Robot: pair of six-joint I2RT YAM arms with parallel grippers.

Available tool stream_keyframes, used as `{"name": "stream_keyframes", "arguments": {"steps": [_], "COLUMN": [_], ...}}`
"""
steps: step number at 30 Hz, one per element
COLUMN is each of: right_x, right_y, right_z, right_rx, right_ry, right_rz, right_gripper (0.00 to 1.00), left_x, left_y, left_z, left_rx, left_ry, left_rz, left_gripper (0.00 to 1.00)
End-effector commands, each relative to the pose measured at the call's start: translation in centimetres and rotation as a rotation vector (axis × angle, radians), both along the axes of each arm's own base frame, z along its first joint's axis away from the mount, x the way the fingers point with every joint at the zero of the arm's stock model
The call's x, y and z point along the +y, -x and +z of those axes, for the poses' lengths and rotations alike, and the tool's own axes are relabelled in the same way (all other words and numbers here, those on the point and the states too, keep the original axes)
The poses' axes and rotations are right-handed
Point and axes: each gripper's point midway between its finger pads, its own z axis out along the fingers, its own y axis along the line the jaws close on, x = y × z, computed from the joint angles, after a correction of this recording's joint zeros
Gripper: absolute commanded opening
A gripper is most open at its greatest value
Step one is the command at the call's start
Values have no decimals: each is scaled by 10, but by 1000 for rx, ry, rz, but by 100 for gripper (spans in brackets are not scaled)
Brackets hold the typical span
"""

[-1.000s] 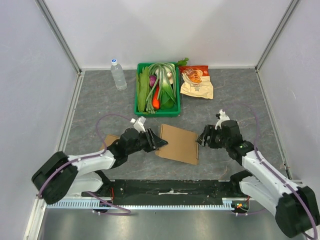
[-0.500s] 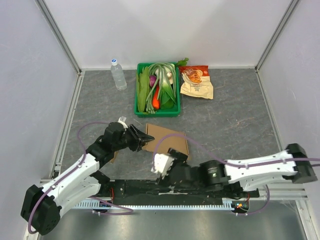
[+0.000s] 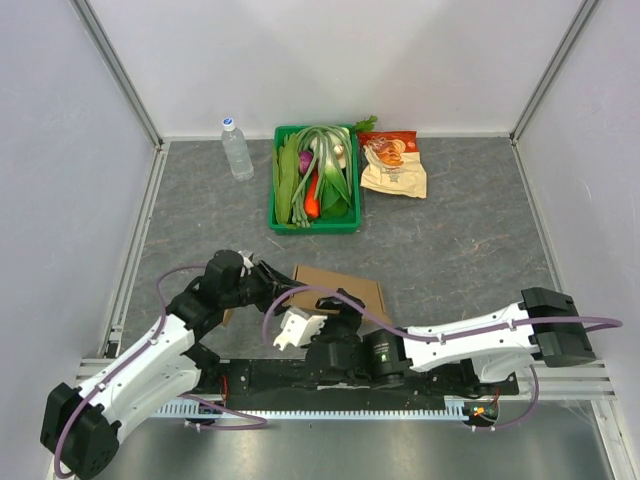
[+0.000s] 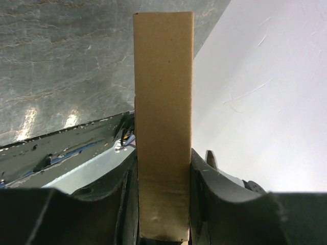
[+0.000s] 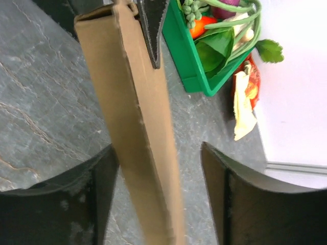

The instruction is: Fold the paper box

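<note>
Where the paper box sits: the paper box (image 3: 340, 288) is at the near side of the table (image 3: 450, 230), between my two wrists. It is flattened, and held up on edge above the table.
Left gripper: my left gripper (image 3: 272, 284) is clamped on the box's left end. In my left wrist view the cardboard (image 4: 163, 127) stands edge-on between the fingers, and both press against its faces.
Right gripper: my right gripper (image 3: 335, 305) comes in from the near side with its jaws spread. It straddles the box's edge without gripping it.
Box within my right hand: in my right wrist view the sleeve (image 5: 135, 127) lies close beside the left-hand finger (image 5: 104, 173). There is a clear gap to the other finger.
Long axis: it runs straight out from the palm in both wrist views. From above it runs roughly left to right, slightly slanted.
Nearer arm: the left one holds the box already, and the right one is at it but has no hold.
What the move turns on: the box sits off-centre in my right jaws. I judge that closing from here would shove it sideways against my left grip, so I should centre first.
Beyond: the green crate (image 5: 186, 61) is well apart from the box.
</note>
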Motion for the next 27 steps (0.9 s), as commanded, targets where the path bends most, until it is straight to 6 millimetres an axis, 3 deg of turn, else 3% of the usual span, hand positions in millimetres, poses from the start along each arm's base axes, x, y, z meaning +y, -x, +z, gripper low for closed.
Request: {"name": "stream_keyframes", "arguments": {"steps": [1,3,4,8,10,11,12,13,16,18,21,25,27], "right_x": [0,-3,-1,-7,-13,-11,-20,-22,-32,-40,-41,-42,-41], "right_y": [-14,-19,-17,-32,-35,-30,-39,-40,-45,-49,-49,-51,-52], "right_z": [23,17,18,11,7,0,-2,-7,-20,-28,-34,-41,-44], "right_rx": [20,71,113,261,346,421,466,501,622,714,792,848,883], "right_ry": [-124,-125,-142,-143,-108,-100,-89,-77,-37,-13,-16,-15,-8], "right_rz": [-20,0,49,98,103,145,122,122,124,119,142,147,141], "right_gripper": [64,50,37,27,24,24,24,25,26,26,27,27,27], "left_x": [-4,0,2,9,27,37,54,67,85,69,52,40,36], "left_y": [6,1,-3,-19,-29,-34,-46,-43,-49,-46,-46,-54,-62], "left_z": [12,12,13,21,15,22,21,24,27,34,19,37,64], "left_rx": [34,-5,-31,-264,-347,-467,-526,-572,-787,-933,-965,-1111,-1214], "left_ry": [78,72,67,20,-108,-211,-322,-390,-521,-499,-495,-506,-470], "left_rz": [-14,-7,-2,-26,13,-5,60,79,76,-42,-174,-213,-138], "left_gripper": [38,58,67,86,91,91,91,90,81,75,71,54,53]}}
